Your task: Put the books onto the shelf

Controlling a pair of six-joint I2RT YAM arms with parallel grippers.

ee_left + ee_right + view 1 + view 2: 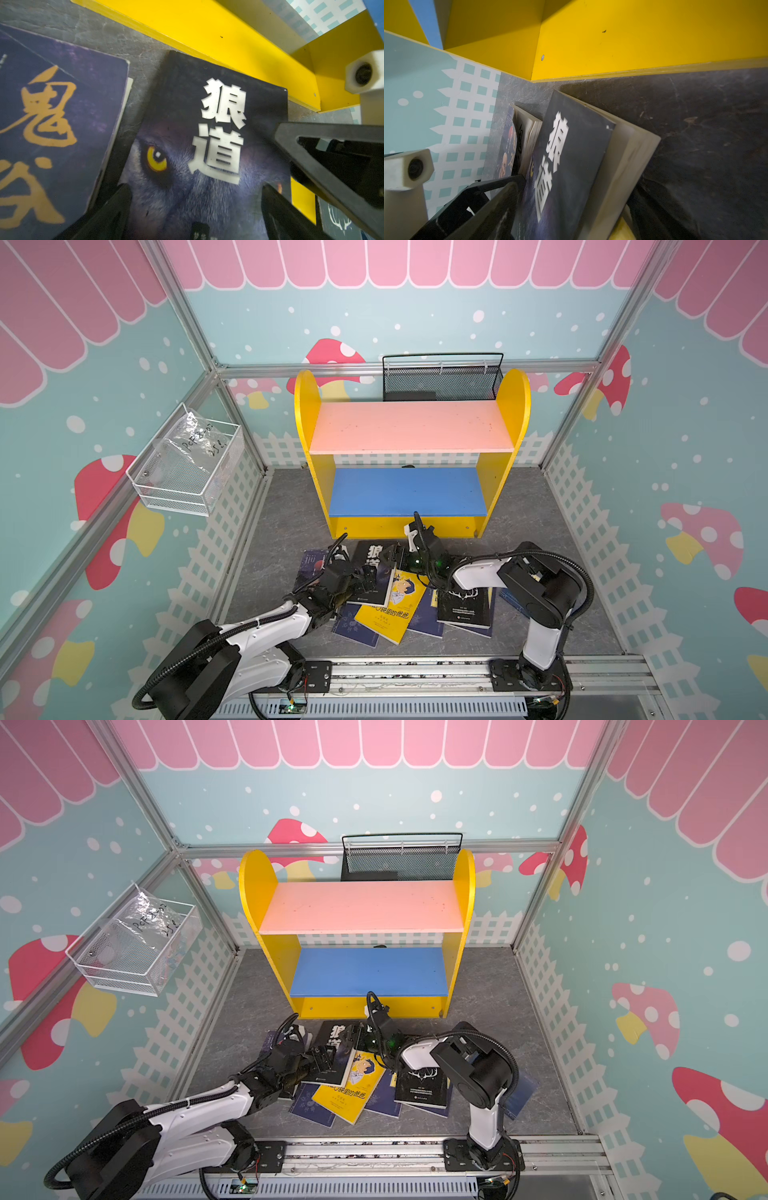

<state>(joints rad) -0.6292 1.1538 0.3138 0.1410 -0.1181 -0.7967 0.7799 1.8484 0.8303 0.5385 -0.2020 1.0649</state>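
Books [390,610]: a loose, overlapping heap flat on the bench, just in front of the shelf; the yellow cartoon cover is in the middle, navy ones [357,628] are under it
Wolf book [372,556]: farthest in the heap, close to the shelf's foot; one edge is raised off the bench in the right wrist view [571,155]
Left gripper [196,190]: fingers spread wide over the wolf cover, holding nothing
Right gripper [577,187]: one finger on each side of the raised edge; I cannot tell whether they press it
Shelf [515,414]: stands at the far middle; yellow sides, pink upper board [411,427], blue lower board [407,491]
Bench [282,531]: grey, marbled, scuffed
Room: teal walls with mushrooms and white fence print; black mesh basket [442,379] behind the shelf; white wire basket [187,472] on the left wall
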